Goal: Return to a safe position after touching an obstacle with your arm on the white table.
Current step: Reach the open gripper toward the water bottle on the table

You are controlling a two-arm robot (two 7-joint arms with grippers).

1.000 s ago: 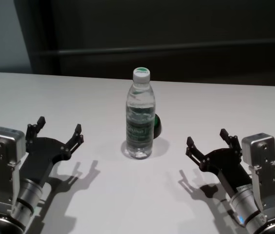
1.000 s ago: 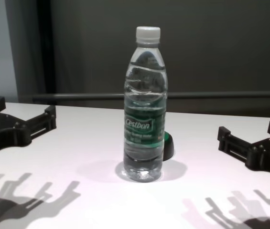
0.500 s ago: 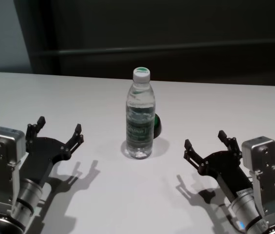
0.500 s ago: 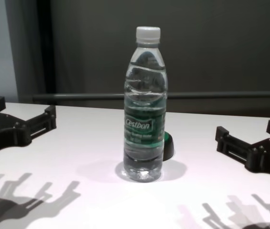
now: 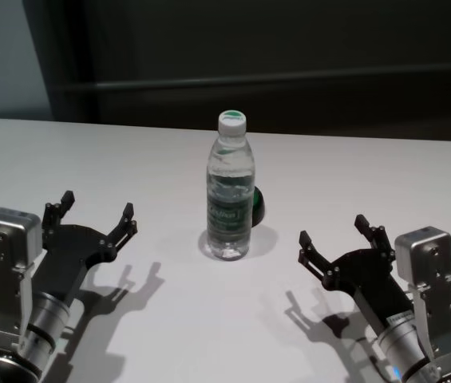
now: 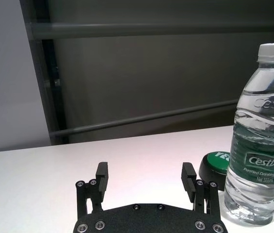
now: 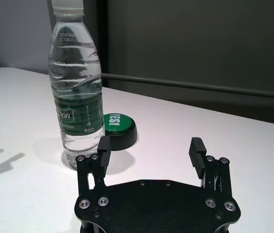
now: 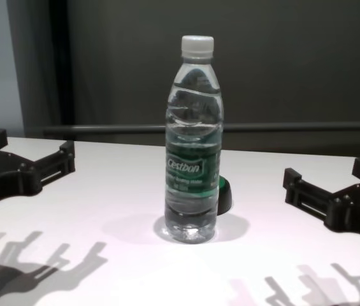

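The obstacle, a clear water bottle [image 5: 230, 195] with a white cap and green label, stands upright mid-table; it also shows in the chest view [image 8: 193, 143], left wrist view [image 6: 260, 141] and right wrist view [image 7: 77, 87]. My right gripper [image 5: 342, 234] is open and empty, above the white table [image 5: 369, 167], right of the bottle and apart from it; it shows too in the right wrist view [image 7: 150, 149] and chest view [image 8: 327, 179]. My left gripper [image 5: 95, 211] is open and empty, left of the bottle, seen also in the left wrist view [image 6: 145, 178].
A small black dome with a green top [image 5: 258, 206] sits just behind the bottle on its right side. A dark wall with a rail [image 5: 289, 80] runs behind the table's far edge.
My right gripper has shifted slightly left, toward the bottle's side, and its shadow on the table has moved with it. The left arm and the bottle have not moved.
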